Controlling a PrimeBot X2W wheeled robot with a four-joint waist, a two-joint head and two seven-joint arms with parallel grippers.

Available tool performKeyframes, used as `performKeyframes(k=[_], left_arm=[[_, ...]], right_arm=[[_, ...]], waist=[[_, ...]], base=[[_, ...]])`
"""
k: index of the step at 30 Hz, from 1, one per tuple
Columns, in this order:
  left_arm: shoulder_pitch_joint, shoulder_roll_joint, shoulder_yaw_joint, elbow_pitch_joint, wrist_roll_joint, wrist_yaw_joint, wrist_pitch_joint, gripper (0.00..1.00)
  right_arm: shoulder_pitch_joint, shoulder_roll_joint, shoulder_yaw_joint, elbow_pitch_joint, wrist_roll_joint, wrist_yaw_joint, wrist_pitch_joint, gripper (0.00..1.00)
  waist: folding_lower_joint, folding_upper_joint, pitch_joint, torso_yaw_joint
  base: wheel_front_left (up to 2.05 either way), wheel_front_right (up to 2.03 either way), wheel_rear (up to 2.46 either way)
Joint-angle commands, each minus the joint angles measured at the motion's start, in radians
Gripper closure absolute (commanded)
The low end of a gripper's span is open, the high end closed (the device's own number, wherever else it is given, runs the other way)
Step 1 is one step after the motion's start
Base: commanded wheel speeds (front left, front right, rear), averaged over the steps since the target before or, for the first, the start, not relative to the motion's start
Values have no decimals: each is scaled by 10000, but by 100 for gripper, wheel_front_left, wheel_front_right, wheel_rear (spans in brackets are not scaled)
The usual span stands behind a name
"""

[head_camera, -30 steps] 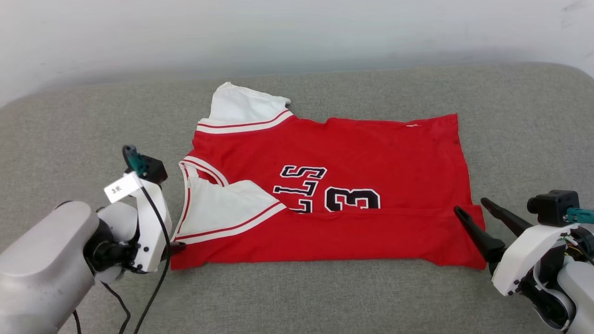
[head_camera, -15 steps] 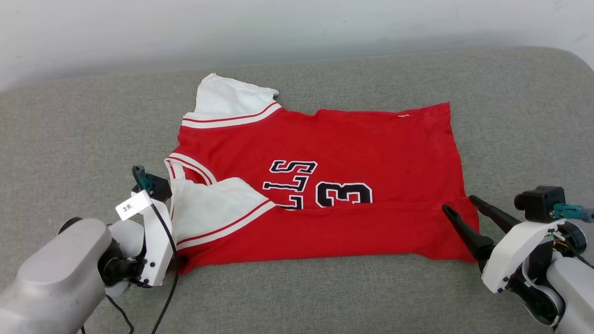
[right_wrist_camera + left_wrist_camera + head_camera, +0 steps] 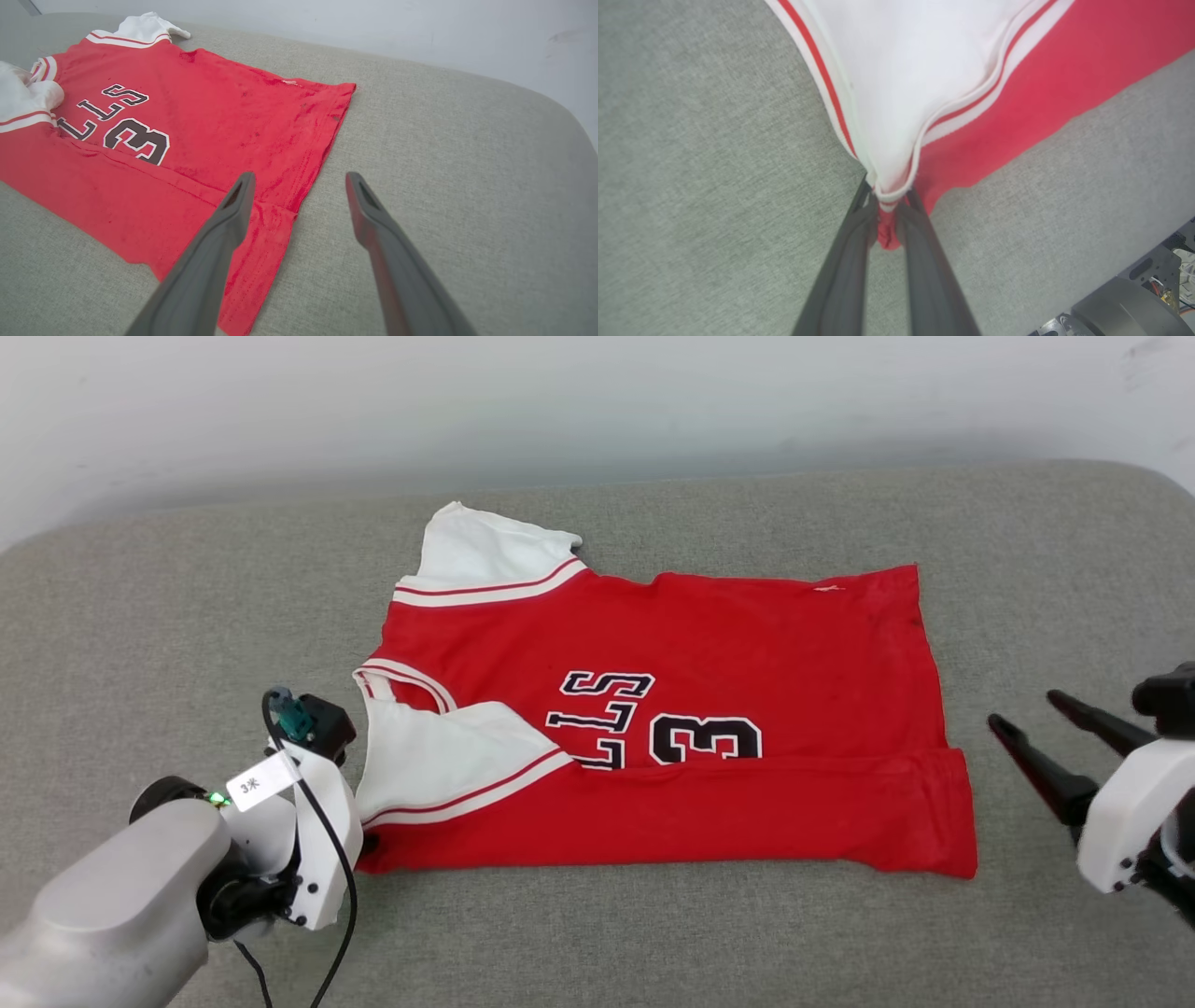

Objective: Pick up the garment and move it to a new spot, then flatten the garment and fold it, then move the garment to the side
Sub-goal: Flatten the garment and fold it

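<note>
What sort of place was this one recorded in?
Probably an indoor test setup rather than a home: a grey fabric-covered surface with rounded corners, a bare pale wall behind it, and a red jersey laid out on it.

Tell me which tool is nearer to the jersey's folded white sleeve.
Left. The left tool is shut on the garment right at its folded white sleeve; the right tool stands open beyond the garment's opposite end, not touching it.
</note>
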Motion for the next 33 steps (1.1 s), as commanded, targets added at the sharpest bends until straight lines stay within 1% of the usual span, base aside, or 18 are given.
performKeyframes(k=[1,6,7,11,14,23,29,33], left_arm=[[-130,159,11,-181,-16,-6,-182,100],[-255,445,8,-782,-88,-7,-581,100],[-255,445,8,-782,-88,-7,-581,100],[-345,447,-81,-1062,10,-4,-647,100],[-410,356,-108,-1198,100,83,-681,100],[-624,247,-132,-1414,329,223,-800,100],[-703,129,-135,-1394,412,227,-921,100],[-625,72,-136,-1321,362,228,-995,100]], right_arm=[[-78,-201,-41,-210,-6,-15,303,0],[130,-881,-50,-876,344,-15,2180,0],[130,-881,-50,-876,344,-15,2180,0],[391,-941,-45,-1117,630,-15,3718,0],[568,-737,-124,-1024,583,-15,4451,0],[557,152,-441,-367,-55,-15,4820,0],[724,958,-141,412,-345,-11,4907,0],[975,1552,162,840,-153,14,4917,0]], waist=[[-1,0,-49,52],[-1,0,-122,191],[-1,0,-122,191],[-1,0,-87,281],[-1,0,-4,324],[-1,0,478,528],[-1,0,730,663],[-1,0,816,703]], base=[[0,0,0],[0,0,0],[0,0,0],[0,0,0],[0,0,0],[0,0,0],[0,0,0],[0,0,0]])
